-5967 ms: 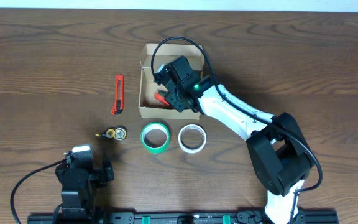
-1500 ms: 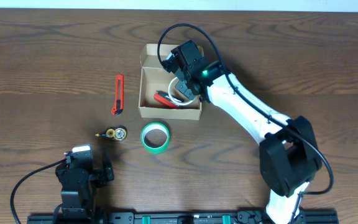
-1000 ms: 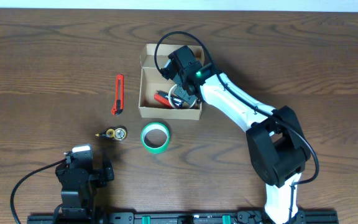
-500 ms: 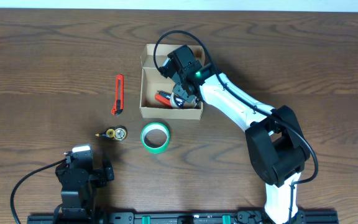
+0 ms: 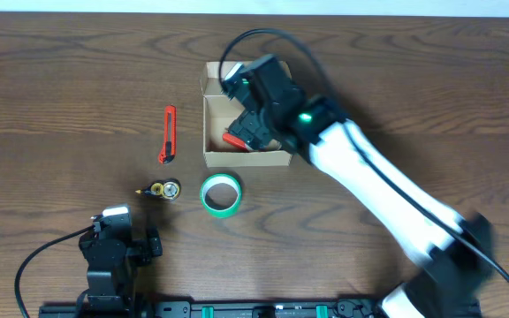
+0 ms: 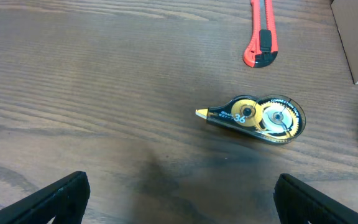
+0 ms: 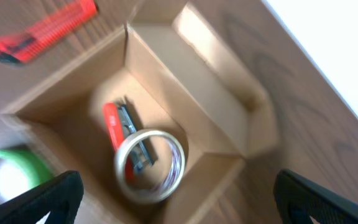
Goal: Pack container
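Note:
The container (image 5: 207, 124) is a tan cardboard box, open, with its flap (image 5: 219, 73) standing at the far side. In the right wrist view a whitish tape roll (image 7: 149, 165) lies on the container's floor (image 7: 79, 140), resting on a red-handled tool (image 7: 112, 123). My right gripper (image 5: 253, 124) hovers over the container, blurred by motion. It is open (image 7: 178, 186), its fingers wide apart with nothing between them. My left gripper (image 5: 148, 243) rests near the table's front left, open (image 6: 179, 193) and holding nothing.
A green tape roll (image 5: 221, 193) lies just in front of the container. A red utility knife (image 5: 167, 134) lies to its left. A black and gold correction tape dispenser (image 6: 257, 115) lies ahead of the left gripper.
The right gripper has opened and let go of the whitish tape roll inside the container, then lifted above it. The left arm has not moved.

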{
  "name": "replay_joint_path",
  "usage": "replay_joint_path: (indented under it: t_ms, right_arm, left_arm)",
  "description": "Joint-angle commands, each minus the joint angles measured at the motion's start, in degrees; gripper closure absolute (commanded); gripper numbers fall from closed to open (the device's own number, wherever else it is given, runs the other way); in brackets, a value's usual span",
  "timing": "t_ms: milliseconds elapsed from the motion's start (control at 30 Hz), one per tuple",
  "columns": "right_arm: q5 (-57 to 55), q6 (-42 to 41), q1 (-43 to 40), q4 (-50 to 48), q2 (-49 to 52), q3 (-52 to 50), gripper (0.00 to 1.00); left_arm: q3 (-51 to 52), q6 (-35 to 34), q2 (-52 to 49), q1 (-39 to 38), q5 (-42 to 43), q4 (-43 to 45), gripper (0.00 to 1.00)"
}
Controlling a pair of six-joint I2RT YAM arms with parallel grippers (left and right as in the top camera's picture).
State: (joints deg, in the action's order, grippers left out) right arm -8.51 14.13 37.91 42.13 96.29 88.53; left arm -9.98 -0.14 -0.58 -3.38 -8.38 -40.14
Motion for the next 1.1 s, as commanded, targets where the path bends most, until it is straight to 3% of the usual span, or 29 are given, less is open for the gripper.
replay_joint_path:
  t_ms: [0,167,433,733,867,1067]
  right_arm:
    - [1.01,-8.79,-0.07,4.07,-7.28,1.01,0.01]
    - [-3.76,-17.29,-0.46,11.08,-19.28,-4.33,0.01]
    - [-6.32,-25.29,0.44,6.54,-48.17,-30.53,0.01]
    - [-6.51,-26.29,0.42,8.35,-79.01,-49.22,0.01]
    - [-6.49,-26.32,0.42,8.79,-85.35,-52.13,0.01]
    - [-6.45,-26.32,0.42,9.99,-86.16,-52.35,0.01]
  left_arm:
    - [0.59,0.37,0.35,0.37,-0.79,-0.13,0.05]
    - [0.59,0.37,0.35,0.37,-0.79,-0.13,0.05]
    - [0.59,0.37,0.35,0.37,-0.81,-0.13,0.05]
    - [0.59,0.37,0.35,0.37,-0.79,-0.13,0.05]
    - [0.59,0.37,0.35,0.37,-0.81,-0.13,0.05]
    - [0.59,0.37,0.35,0.37,-0.79,-0.13,0.05]
